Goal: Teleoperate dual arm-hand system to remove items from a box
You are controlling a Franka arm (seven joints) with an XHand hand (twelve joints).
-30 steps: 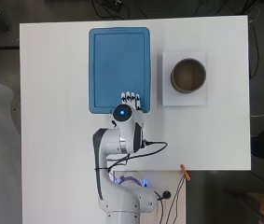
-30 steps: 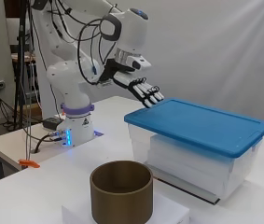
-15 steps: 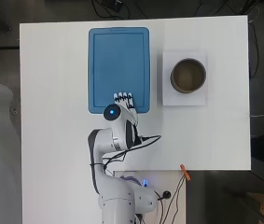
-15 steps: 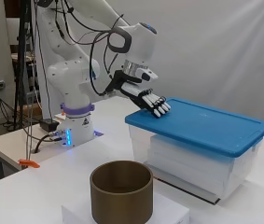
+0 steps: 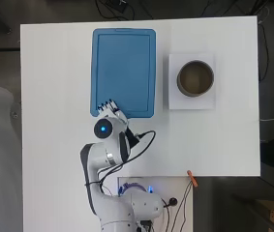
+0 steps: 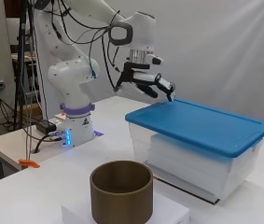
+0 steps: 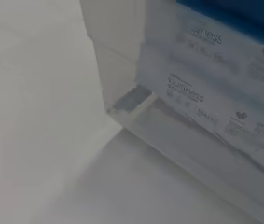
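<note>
The box (image 6: 201,158) sits on the white table (image 5: 54,72), a clear plastic tub with its blue lid (image 5: 123,72) still on. From above, the lid fills the middle of the table's far half, its long side running away from the arm's base. Through the clear wall in the wrist view, white packs (image 7: 206,93) show stacked inside the box, under the blue edge of the lid.

The hand (image 6: 151,84) hangs at the near corner of the lid, the corner closest to the arm. Its fingers (image 6: 168,88) are bent at the joints and slope down, with the tips right at the lid's edge; they look to be touching it, though I cannot say for sure. They grasp nothing. From above, the fingertips (image 5: 108,105) just overlap the lid's near left corner.

To the right of the box, well apart from the hand, a brown round pot (image 5: 195,78) stands on a flat white block (image 5: 175,99). A small orange thing (image 5: 191,178) lies at the table's near edge, by the arm's base.
</note>
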